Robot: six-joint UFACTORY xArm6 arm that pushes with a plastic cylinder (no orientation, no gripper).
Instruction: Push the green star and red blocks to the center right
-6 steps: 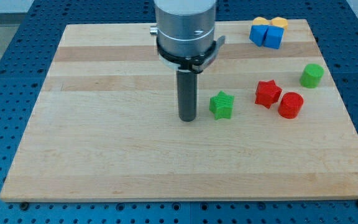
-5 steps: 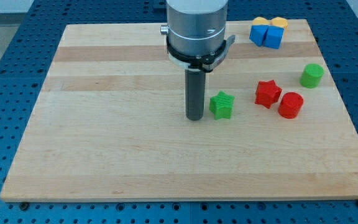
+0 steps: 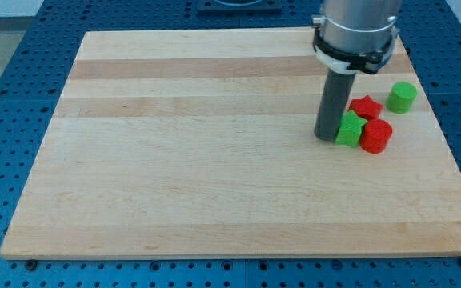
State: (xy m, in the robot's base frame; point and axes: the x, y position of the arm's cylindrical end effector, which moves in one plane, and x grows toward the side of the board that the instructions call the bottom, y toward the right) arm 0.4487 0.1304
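My tip stands on the wooden board, touching the left side of the green star. The green star is pressed against the red cylinder on its right. The red star sits just above them, partly hidden behind the rod and touching the green star. All three are bunched at the view's centre right.
A green cylinder stands to the right of the red star, near the board's right edge. The arm's body hides the board's top right corner, where the blue and yellow blocks stood.
My tip has moved right, pushing the green star right until it met the red star and red cylinder. The red star has shifted up and right. The arm now covers the blue and yellow blocks.
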